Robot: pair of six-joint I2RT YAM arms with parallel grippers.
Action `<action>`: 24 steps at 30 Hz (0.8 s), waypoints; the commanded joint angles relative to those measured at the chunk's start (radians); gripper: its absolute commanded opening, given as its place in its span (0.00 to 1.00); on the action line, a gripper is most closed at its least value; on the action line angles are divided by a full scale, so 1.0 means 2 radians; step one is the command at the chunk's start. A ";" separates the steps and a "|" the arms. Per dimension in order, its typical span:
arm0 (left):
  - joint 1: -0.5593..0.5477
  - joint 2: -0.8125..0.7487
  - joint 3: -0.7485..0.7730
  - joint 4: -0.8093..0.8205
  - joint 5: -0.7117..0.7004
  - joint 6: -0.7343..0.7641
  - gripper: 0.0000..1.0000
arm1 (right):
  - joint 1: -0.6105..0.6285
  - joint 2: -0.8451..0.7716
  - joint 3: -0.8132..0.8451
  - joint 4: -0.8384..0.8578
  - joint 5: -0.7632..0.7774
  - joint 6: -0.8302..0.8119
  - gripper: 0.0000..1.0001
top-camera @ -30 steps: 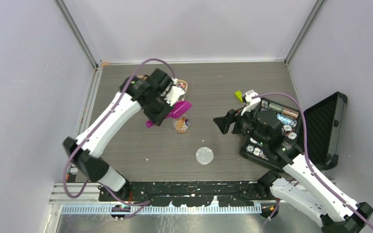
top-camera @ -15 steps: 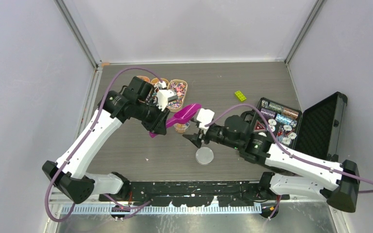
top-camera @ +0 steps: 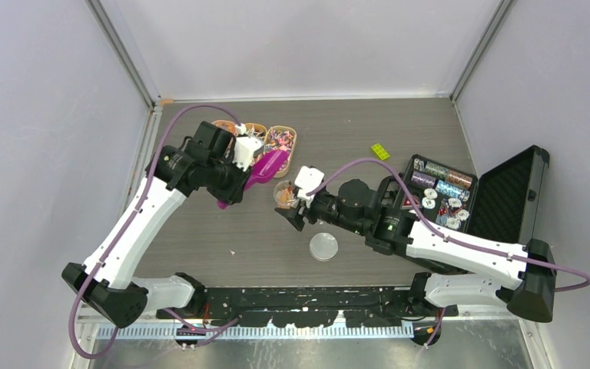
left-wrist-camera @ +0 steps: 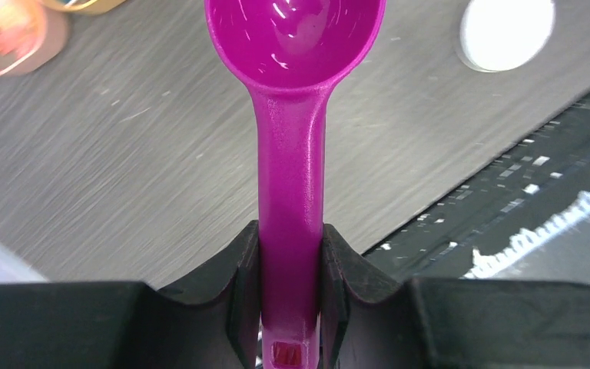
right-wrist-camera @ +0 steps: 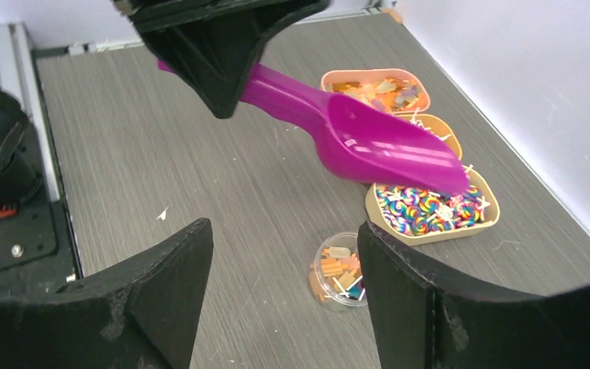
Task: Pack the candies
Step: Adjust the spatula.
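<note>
My left gripper is shut on the handle of a magenta scoop, and the left wrist view shows the scoop's bowl empty. The scoop hangs over the tray of mixed swirl candies. Orange candies fill the far tray. A small clear jar on the table holds several orange and mixed candies. My right gripper is open and empty. It hovers just in front of the jar, which lies near its right finger. In the top view this gripper is beside the jar.
Three tan trays stand at the back left. A white round lid lies in front of the jar. An open black case of poker chips is at the right, and a yellow-green brick lies behind it.
My right arm swung left from the black case to the jar. My left arm drew the scoop back from above the jar toward the trays.
</note>
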 commanded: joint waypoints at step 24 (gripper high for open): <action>0.025 -0.015 0.010 -0.025 0.140 -0.050 0.00 | 0.003 0.116 0.043 0.103 -0.072 -0.278 0.73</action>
